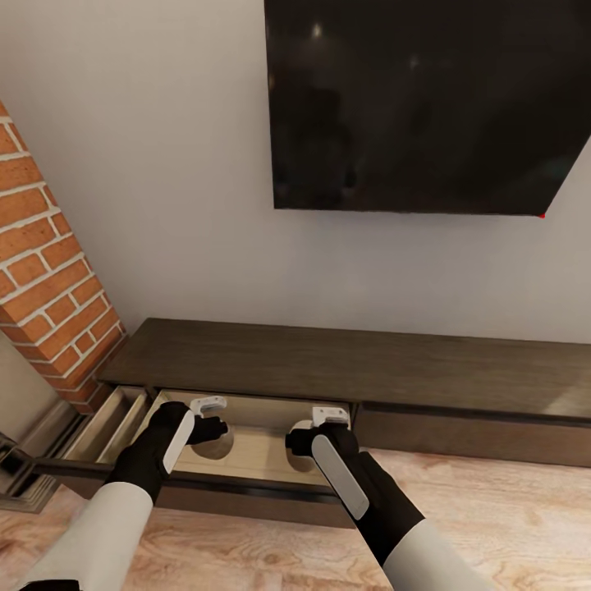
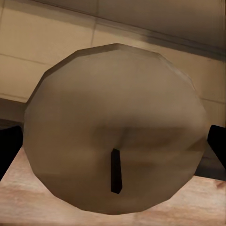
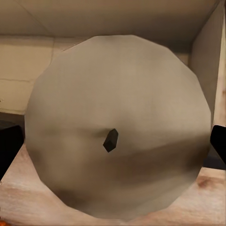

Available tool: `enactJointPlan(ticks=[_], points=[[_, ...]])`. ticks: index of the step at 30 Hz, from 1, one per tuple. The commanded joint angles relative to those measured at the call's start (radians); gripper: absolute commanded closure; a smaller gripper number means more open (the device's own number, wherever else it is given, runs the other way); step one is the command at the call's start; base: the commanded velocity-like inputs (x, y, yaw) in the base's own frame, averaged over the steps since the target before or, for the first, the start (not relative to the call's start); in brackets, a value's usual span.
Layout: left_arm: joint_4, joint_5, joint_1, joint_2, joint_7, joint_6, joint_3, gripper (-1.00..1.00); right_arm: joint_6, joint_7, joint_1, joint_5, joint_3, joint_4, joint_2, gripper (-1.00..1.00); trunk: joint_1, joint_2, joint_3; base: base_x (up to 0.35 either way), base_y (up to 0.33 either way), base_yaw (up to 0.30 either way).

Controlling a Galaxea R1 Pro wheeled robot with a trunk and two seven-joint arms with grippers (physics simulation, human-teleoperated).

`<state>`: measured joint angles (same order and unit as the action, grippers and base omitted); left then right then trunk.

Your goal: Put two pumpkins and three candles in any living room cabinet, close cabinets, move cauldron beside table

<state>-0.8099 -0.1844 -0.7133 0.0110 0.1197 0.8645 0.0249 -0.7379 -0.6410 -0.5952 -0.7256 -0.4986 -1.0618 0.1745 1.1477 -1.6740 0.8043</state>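
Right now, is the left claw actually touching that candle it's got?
Touching, it seems: in the left wrist view the candle sits wedged between both dark fingers with no gap either side.

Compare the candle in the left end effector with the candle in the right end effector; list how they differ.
The left candle looks browner and darker; the right candle looks paler and greyer. The left candle's wick appears as a long dark sliver; the right candle's wick appears as a short stub, seen nearly end-on. Both are stubby faceted cylinders, each held between fingers over the open drawer of the cabinet.
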Motion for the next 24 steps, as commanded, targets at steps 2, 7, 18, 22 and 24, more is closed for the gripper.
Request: enactJointPlan(ticks=[2, 7, 18, 22, 24], points=[[0.0, 0.001, 0.0, 0.001, 0.0, -0.01, 0.0, 1.0, 0.018, 0.0, 0.0, -0.002, -0.001, 0.003, 0.0, 1.0, 0.0, 0.0, 0.0, 0.0, 0.0, 0.0], [0.001, 0.001, 0.007, 0.001, 0.004, -0.035, 0.0, 1.0, 0.03, 0.0, 0.0, -0.003, -0.001, 0.009, 0.0, 1.0, 0.0, 0.0, 0.0, 0.063, 0.008, 0.0], [0.002, 0.002, 0.009, 0.0, 0.02, -0.039, 0.0, 1.0, 0.031, 0.0, 0.0, -0.005, -0.002, 0.01, 0.0, 1.0, 0.0, 0.0, 0.0, 0.079, 0.004, 0.0], [0.002, 0.0, 0.009, 0.001, 0.021, -0.039, -0.001, 1.0, 0.031, 0.0, 0.0, -0.006, -0.001, 0.01, 0.0, 1.0, 0.0, 0.0, 0.0, 0.032, 0.0, 0.0], [0.002, -0.001, 0.009, 0.001, 0.021, -0.039, -0.002, 1.0, 0.031, 0.0, 0.0, -0.007, -0.001, 0.011, 0.0, 1.0, 0.0, 0.0, 0.0, 0.008, 0.0, 0.0]])
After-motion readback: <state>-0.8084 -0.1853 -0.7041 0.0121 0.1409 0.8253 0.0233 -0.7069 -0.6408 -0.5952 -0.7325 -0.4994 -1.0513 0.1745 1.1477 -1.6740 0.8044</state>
